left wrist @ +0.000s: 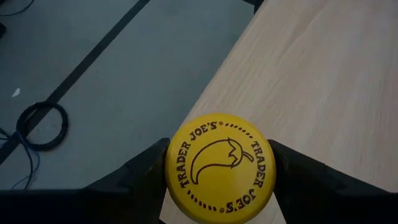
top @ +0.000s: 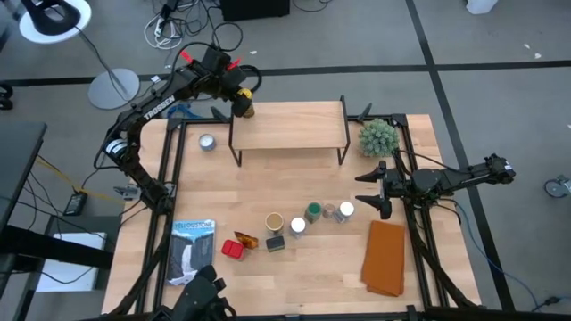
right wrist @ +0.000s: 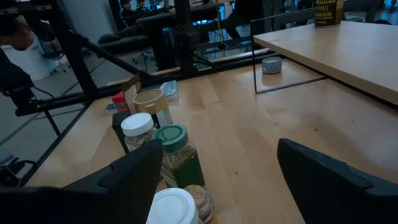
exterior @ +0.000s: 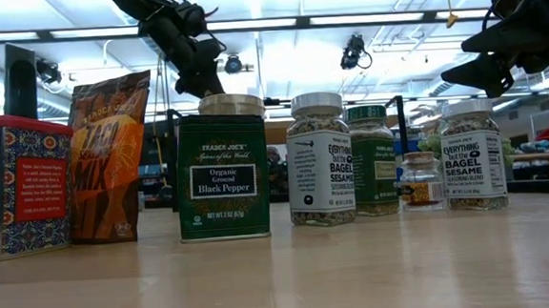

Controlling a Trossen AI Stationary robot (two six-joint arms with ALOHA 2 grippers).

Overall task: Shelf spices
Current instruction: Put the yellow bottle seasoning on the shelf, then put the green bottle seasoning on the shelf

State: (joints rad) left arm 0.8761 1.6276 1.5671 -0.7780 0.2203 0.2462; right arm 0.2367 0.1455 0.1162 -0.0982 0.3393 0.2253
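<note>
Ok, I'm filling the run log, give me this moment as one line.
left gripper: jaws around yellow-lid jar at shelf far-left corner | right gripper: open, above spice row | remaining spices: on table

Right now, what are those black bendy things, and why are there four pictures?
They are two robot arms at a wooden table. Each ends in a two-finger pincher called a gripper. One picture looks down from above, one looks across from table height, and two come from small cameras on the arms' wrists.

The left gripper is at the far left corner of the shelf, a small wooden board on thin black legs. Its fingers sit on either side of a jar with a yellow lid standing on the shelf.

The right gripper is open and empty, hovering near a row of spice jars waiting on the table. Beside them are a dark pepper box, an orange packet and a red tin.
</note>
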